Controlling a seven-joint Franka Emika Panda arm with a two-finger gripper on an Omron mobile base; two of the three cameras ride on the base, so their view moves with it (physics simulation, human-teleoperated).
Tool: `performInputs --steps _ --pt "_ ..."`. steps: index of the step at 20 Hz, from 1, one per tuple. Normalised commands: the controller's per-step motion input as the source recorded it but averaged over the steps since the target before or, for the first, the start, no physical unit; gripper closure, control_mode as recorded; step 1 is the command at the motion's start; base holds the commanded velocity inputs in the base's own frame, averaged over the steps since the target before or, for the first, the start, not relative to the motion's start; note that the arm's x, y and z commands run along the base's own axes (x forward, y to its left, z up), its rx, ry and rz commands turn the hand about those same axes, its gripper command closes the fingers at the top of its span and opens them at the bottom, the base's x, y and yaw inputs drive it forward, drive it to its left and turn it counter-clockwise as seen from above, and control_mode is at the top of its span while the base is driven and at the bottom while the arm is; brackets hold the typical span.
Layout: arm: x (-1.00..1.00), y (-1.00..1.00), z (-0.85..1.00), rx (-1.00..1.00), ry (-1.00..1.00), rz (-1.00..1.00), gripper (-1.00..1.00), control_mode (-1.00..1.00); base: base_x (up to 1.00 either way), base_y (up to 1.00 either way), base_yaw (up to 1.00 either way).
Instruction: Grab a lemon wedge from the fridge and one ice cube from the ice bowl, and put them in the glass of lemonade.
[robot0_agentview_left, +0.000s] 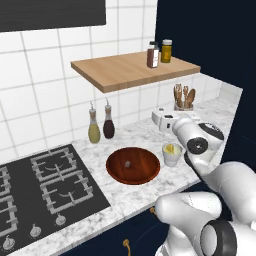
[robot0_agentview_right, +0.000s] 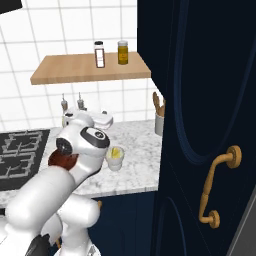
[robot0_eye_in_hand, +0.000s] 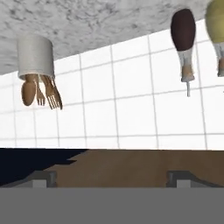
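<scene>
**Glass of lemonade beside the ice bowl, end effector open and empty**

The glass of lemonade stands on the marble table, just right of the ice bowl, with a yellow piece showing inside it. A single ice cube lies in the middle of the wooden bowl. The end effector hangs above the table behind the glass, jaws spread wide with nothing between them, pointing toward the tiled wall. Its hand view, rolled upside down, shows the utensil holder and two oil bottles. A gas hob sits left of the bowl, and two jars stand on the wooden shelf.
</scene>
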Motion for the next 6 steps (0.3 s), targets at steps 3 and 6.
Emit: performInputs --steps 3,6 --pt "-0.82 0.62 0.76 -0.15 -0.08 0.01 -1.0 -1.0 0.0 0.0 0.0" --pt "-0.44 0.74 0.98 -0.15 0.0 0.03 -1.0 -1.0 0.0 0.0 0.0"
